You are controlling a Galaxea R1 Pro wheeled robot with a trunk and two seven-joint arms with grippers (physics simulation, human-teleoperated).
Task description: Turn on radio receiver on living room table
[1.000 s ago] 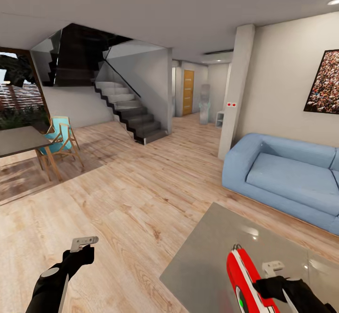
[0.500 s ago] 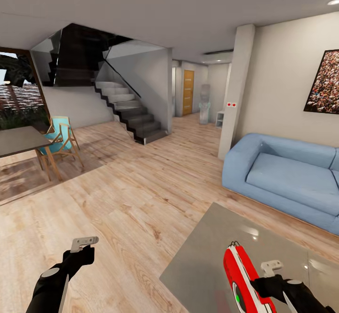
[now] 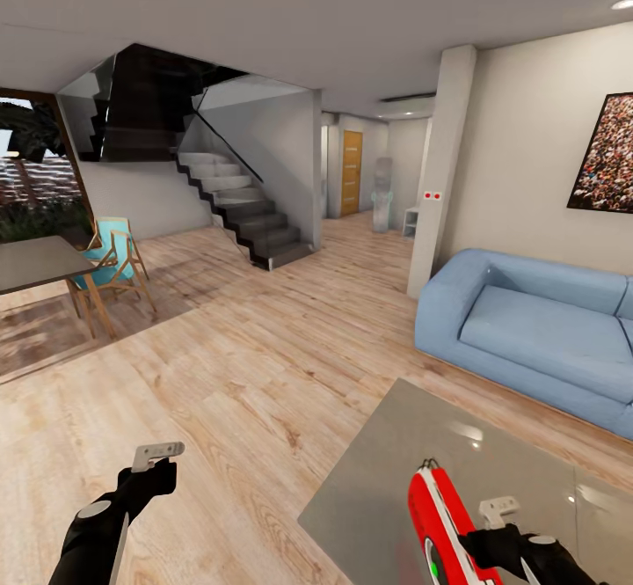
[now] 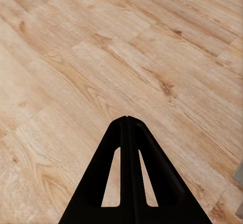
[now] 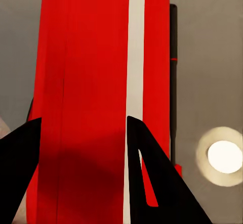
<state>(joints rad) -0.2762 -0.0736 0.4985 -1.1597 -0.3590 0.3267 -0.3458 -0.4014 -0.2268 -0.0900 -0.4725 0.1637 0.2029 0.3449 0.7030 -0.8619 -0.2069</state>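
Radio receiver held up off table — right jaws grasping it; left jaws clenched.

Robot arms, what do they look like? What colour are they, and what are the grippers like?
Both arms are black and smooth, like a dark sleeve. The left arm has a round grey cap on one joint. A small pale grey block sits by each gripper. The left gripper and the right gripper have flat black fingers that taper to a point, with long slots cut through them.
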